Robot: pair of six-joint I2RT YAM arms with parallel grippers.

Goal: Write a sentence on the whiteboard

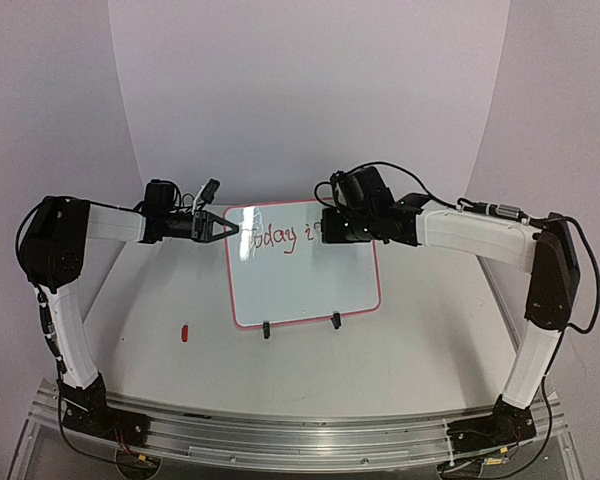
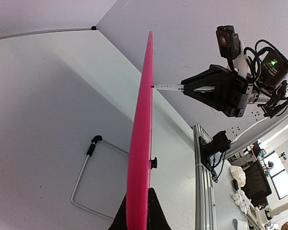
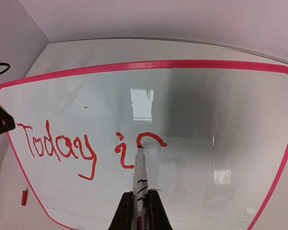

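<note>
The board (image 1: 310, 290) stands mid-table on two black feet (image 1: 266, 330), leaning back, its face toward the arms. The left gripper (image 1: 230, 229) reaches in from the left, and its jaws are pinched onto the red-pink frame at the board's upper left edge. In the left wrist view the board shows edge-on with a dark finger on each side of the frame, and a bent wire stand (image 2: 84, 182) shows on the table (image 1: 410, 340) behind it.

The right gripper (image 1: 325, 228) comes in from the right over the top part of the board, well apart from the left one. Its jaws are closed on a white marker (image 3: 140, 182), which juts out past the fingertips. The marker's tip touches the board face at the lower left end of a curved red stroke.

The lettering (image 3: 62, 146) runs along the upper left of the board in red handwriting. It reads "Today i", followed by that one curved stroke, which does not yet make a whole letter. The "T" begins just beside the left gripper's fingertips. The marker barrel carries dark bands and a small printed label near the fingers, too blurred to read.

A red cap (image 1: 184, 332) lies on the table to the near left of the board, apart from both grippers.
</note>
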